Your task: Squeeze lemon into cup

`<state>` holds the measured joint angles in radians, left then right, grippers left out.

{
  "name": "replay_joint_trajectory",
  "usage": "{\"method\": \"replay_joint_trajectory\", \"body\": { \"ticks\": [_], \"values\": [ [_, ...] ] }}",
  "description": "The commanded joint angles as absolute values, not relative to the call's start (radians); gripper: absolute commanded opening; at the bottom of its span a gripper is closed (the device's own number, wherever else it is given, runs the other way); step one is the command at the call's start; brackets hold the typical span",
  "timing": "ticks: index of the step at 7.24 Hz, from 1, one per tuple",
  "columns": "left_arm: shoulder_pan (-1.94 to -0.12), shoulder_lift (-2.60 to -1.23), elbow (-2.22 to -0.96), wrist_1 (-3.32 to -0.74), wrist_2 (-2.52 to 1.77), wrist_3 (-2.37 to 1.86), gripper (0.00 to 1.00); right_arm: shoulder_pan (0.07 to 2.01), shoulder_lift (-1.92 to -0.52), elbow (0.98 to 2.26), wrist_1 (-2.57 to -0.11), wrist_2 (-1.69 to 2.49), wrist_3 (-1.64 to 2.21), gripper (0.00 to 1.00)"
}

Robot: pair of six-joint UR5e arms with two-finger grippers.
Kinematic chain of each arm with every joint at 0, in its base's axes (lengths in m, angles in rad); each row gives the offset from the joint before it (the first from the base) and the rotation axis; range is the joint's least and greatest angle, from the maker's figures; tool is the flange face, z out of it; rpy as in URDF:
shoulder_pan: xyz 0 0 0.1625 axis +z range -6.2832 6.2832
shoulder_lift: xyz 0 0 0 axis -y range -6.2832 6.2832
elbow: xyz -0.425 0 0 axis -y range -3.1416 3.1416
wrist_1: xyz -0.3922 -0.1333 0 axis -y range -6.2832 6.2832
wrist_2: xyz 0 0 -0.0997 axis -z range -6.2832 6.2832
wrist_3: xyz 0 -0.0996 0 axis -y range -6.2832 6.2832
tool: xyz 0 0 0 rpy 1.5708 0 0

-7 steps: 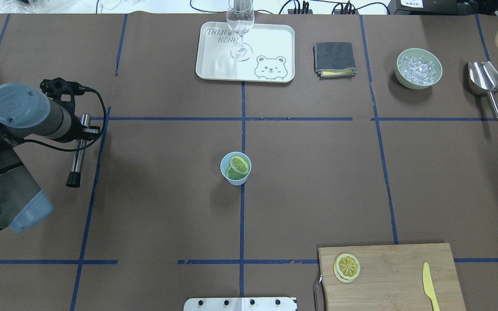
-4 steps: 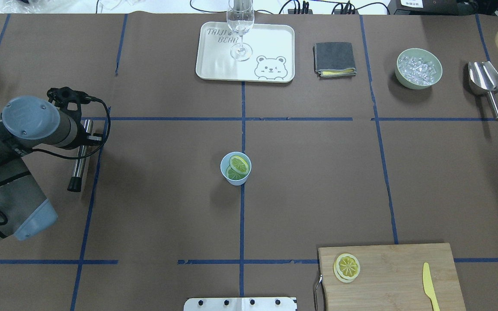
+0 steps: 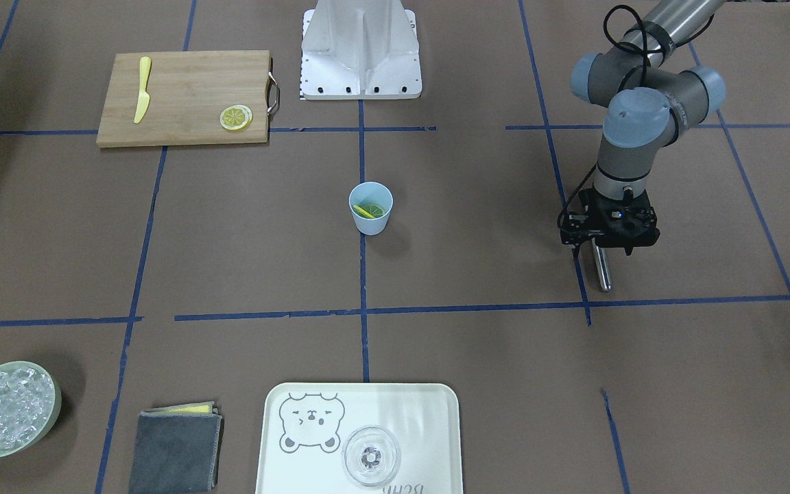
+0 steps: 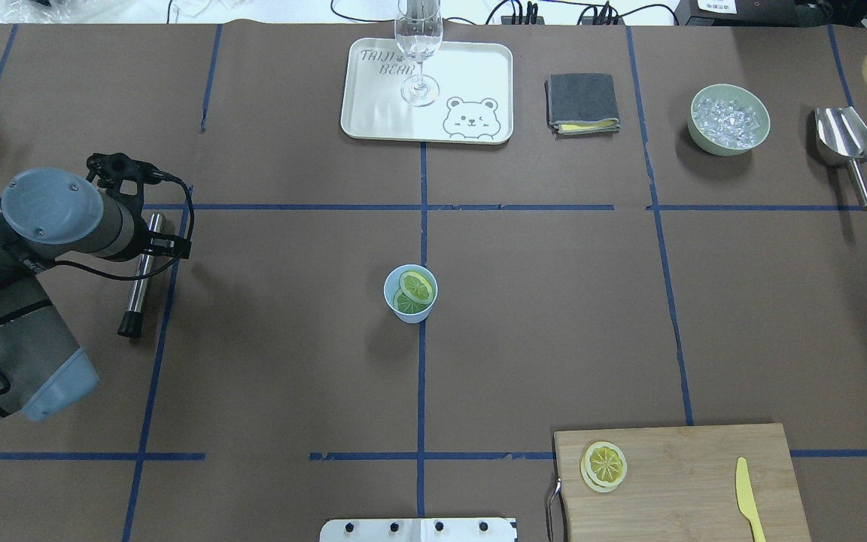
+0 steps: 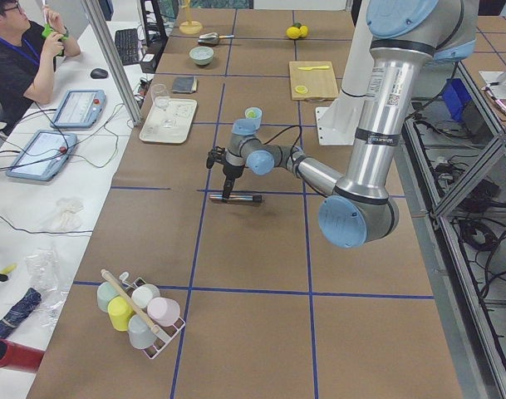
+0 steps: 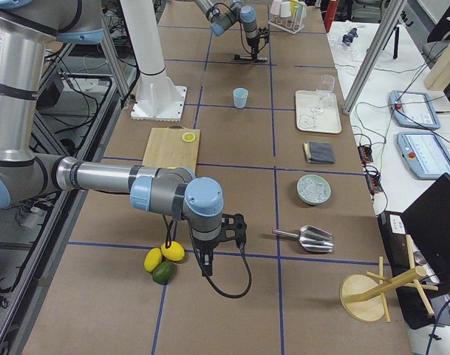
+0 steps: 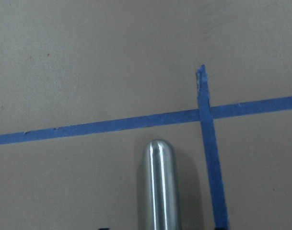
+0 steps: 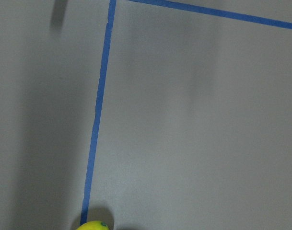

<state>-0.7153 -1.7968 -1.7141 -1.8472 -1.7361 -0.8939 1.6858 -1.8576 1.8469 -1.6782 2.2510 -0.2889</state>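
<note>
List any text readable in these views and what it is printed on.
"TAIJI BEAR": on the tray, beside the bear drawing; sharpest in the overhead view.
In the front-facing view the same print shows upside down at the frame's bottom edge and is cut off.
Left arm label: print too small to read.
Nothing else legible: the cup, board and bowl carry no visible text.

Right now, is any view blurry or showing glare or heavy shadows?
Left wrist view: soft focus, bright highlight streaks on the metal rod. Right wrist view: blurred, with broad vertical shadows on the table. Overhead view: sharp, and the cup casts a soft shadow.
</note>
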Motion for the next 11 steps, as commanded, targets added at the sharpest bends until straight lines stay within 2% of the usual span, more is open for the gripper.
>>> {"method": "replay_joint_trajectory", "body": {
  "ticks": [1,3,7,9,11],
  "values": [
    [-0.767,-1.764,-1.84,-1.83,-1.887,-0.867,1.0,1.686,-1.858,1.847,-1.678,2.25,-0.29,1.0],
    [-0.953,-1.689,-1.929,-1.829,-2.02,-0.702,1.0,1.684,-1.858,1.845,-1.678,2.25,-0.29,1.0],
    [-1.326,-1.459,-1.896,-1.821,-2.149,-0.12,1.0,1.686,-1.859,1.845,-1.678,2.25,-0.291,1.0],
    [-1.55,-1.483,-1.813,-1.624,-2.148,0.236,1.0,1.684,-1.859,1.845,-1.678,2.25,-0.291,1.0],
    [-1.641,-1.461,-1.815,-1.482,-2.163,0.299,1.0,1.684,-1.859,1.847,-1.678,2.25,-0.291,1.0]
  ]
}}
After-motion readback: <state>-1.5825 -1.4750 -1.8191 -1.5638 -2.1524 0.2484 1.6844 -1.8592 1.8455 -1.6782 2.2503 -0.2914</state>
